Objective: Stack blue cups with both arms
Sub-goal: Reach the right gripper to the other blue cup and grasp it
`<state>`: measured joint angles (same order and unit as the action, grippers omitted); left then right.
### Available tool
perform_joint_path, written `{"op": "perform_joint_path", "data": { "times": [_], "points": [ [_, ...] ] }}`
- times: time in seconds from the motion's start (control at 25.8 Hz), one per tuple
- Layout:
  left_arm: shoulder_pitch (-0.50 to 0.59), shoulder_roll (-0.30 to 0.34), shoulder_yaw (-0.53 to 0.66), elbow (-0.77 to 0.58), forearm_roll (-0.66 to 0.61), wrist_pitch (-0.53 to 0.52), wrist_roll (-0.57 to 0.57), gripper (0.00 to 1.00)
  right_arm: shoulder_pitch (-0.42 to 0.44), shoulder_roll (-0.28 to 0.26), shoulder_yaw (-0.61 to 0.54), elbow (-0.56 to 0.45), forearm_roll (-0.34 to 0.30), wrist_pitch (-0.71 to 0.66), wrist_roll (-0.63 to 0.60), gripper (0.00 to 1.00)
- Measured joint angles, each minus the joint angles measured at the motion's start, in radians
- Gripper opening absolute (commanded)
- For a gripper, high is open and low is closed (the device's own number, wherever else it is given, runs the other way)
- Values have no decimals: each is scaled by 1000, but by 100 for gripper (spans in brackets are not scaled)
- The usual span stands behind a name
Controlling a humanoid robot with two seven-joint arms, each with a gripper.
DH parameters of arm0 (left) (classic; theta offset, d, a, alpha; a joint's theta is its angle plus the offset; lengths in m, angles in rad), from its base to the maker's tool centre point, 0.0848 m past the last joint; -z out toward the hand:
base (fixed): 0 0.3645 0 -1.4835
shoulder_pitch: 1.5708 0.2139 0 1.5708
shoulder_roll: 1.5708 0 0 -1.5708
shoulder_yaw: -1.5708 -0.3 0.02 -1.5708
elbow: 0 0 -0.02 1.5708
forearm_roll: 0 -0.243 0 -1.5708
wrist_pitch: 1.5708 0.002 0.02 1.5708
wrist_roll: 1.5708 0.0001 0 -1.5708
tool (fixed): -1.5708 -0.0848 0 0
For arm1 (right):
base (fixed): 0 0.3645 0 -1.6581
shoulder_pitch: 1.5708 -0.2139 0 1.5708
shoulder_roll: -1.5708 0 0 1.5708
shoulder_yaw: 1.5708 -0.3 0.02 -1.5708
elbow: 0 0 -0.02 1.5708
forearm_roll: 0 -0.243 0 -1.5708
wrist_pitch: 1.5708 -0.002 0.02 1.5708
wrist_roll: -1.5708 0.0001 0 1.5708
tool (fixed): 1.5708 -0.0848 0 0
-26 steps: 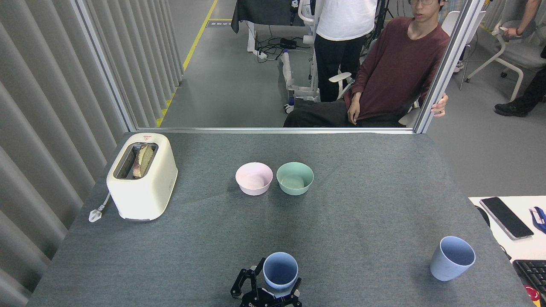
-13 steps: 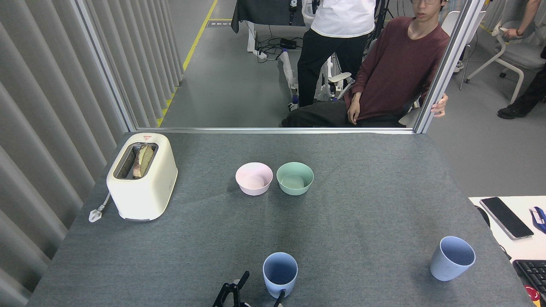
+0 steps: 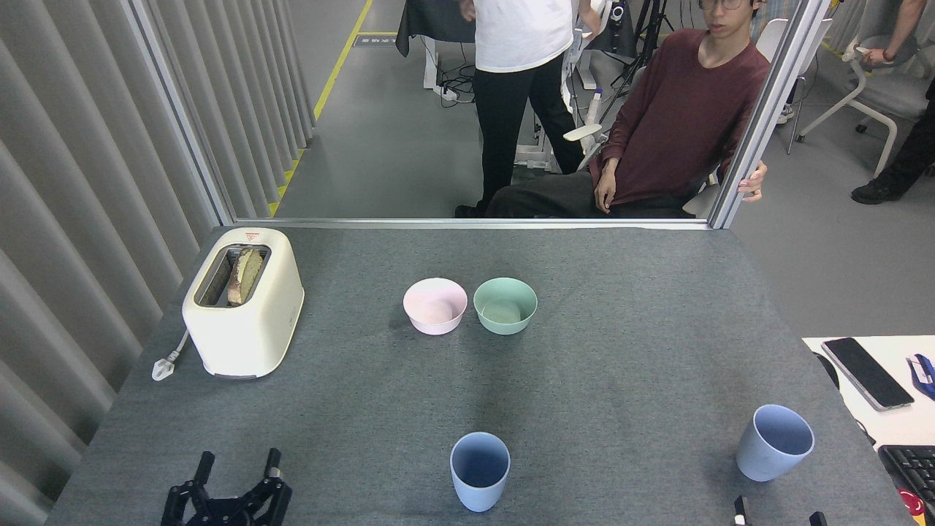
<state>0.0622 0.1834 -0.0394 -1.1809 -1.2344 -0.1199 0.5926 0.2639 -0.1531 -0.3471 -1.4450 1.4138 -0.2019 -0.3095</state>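
Note:
One pale blue cup (image 3: pixel 480 471) stands upright on the grey table (image 3: pixel 628 380), near the front edge at the middle. A second blue cup (image 3: pixel 774 442) stands at the front right, also upright. My left gripper (image 3: pixel 238 467) is low at the front left, well to the left of the middle cup. Its black fingers (image 3: pixel 204 465) are spread, it is open, and nothing sits between them. Of my right gripper (image 3: pixel 778 513) only two fingertips (image 3: pixel 740 507) show at the bottom edge. They are set wide apart just below the right cup.
A cream toaster (image 3: pixel 243 301) holding bread stands at the left, its plug (image 3: pixel 164 365) lying beside it. A pink bowl (image 3: pixel 434 305) and a mint-green bowl (image 3: pixel 505 305) sit mid-table. A phone (image 3: pixel 866 372) and keyboard (image 3: pixel 908 467) lie on a white desk right. People are beyond the far edge.
My left gripper moved away from the middle cup to the left. My right gripper's fingertips came into view at the bottom right. The standing person walked left.

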Motion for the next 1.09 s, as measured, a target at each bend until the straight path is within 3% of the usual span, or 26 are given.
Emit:
{"op": "perform_joint_path", "data": {
  "times": [0.27, 0.74, 1.09],
  "points": [
    [8, 36, 32, 1, 67, -5, 0, 100, -133, -60, -10, 170, -3, 12, 7, 100],
    [4, 33, 33, 5, 70, -2, 0, 100, -223, -104, -3, 289, 5, 14, 0, 100],
    [4, 32, 33, 8, 70, 0, 0, 100, -364, -143, 1, 444, 13, 15, -2, 100]
  ]
}}
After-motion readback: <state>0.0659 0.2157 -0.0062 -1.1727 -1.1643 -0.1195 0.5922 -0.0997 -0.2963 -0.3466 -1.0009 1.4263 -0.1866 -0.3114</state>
